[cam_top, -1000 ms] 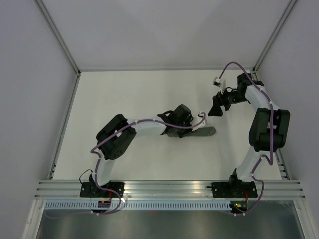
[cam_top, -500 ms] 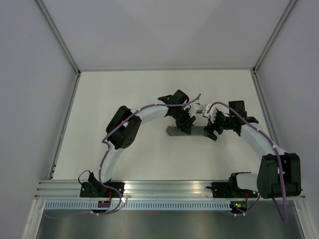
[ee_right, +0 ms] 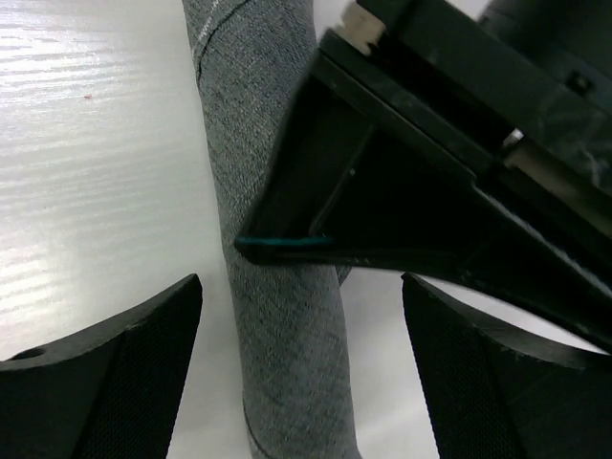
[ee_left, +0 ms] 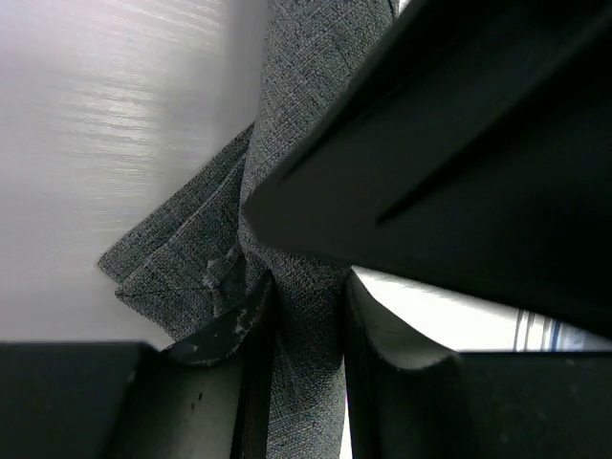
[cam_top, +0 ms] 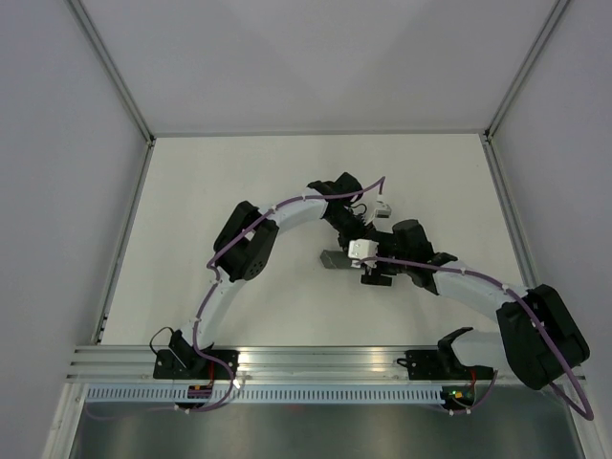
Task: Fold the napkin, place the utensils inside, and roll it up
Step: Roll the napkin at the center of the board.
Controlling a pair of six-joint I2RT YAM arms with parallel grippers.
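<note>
The napkin (cam_top: 333, 258) is a dark grey roll lying on the white table, mostly covered by both grippers in the top view. My left gripper (cam_top: 357, 236) is shut on the roll: in the left wrist view its fingers (ee_left: 225, 330) press both sides of the napkin (ee_left: 296, 325), with a loose stitched corner (ee_left: 172, 253) lying to the left. My right gripper (cam_top: 378, 273) is open and straddles the napkin (ee_right: 277, 325), its fingers (ee_right: 124, 354) apart from the cloth. No utensils show.
The two grippers are crowded together over the roll; the left gripper's body (ee_right: 430, 172) fills the upper right of the right wrist view. Grey walls enclose the table (cam_top: 220, 182) on three sides. An aluminium rail (cam_top: 325, 361) runs along the near edge.
My right arm has moved a short way down to the roll and now straddles it. My left gripper has turned almost in place on the roll.
</note>
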